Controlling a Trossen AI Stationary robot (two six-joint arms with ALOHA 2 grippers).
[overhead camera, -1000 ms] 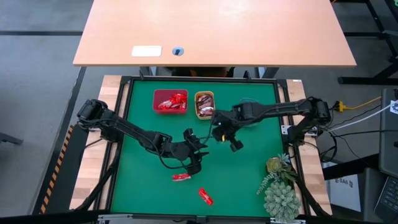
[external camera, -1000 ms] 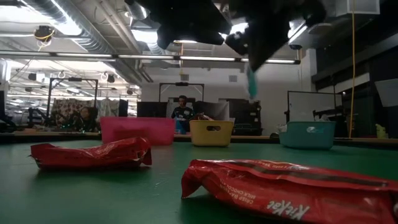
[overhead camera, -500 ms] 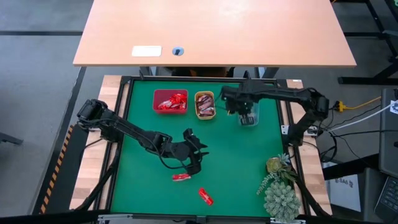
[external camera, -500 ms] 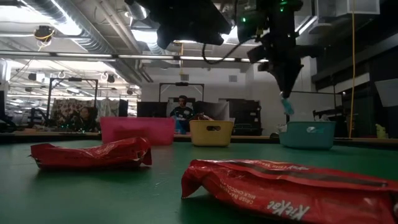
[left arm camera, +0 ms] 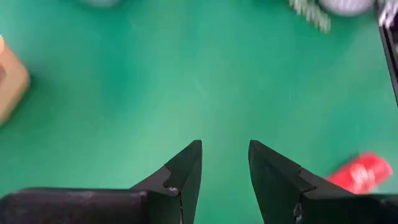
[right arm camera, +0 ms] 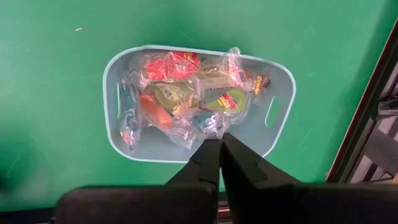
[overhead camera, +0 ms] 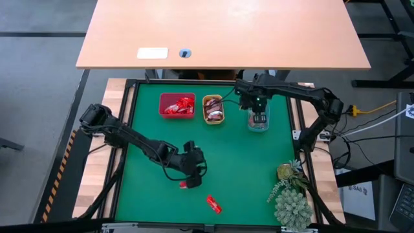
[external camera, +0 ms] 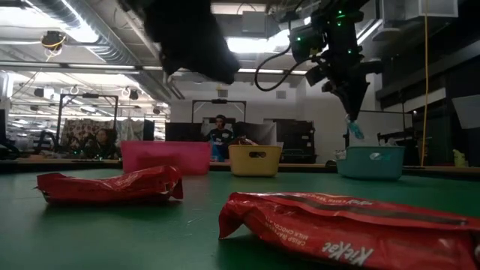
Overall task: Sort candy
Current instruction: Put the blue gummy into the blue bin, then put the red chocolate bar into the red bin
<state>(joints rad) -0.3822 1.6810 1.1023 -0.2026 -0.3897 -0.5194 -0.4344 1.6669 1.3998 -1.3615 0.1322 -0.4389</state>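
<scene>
Two red candies left, one clear sweet mid-drop

We see the right hand [external camera: 352,112] pinching a clear candy [external camera: 355,130] above the teal tray [right arm camera: 118,84]; released off-centre, it could miss. Our left hand [left arm camera: 224,168], fingers spread, hovers beside a red candy [left arm camera: 362,173] on the bench [overhead camera: 259,175]; a skewed descent could nudge it away.

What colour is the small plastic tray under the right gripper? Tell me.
Pale teal tray, filled with clear-wrapped candies; shows best in the right wrist view.

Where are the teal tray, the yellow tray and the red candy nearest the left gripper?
teal tray [right arm camera: 283,93], right wrist view, bare rim by its handle slot.
yellow tray [external camera: 255,161], low view, front wall.
red candy [overhead camera: 186,185], high view, visible wrapper end.
</scene>
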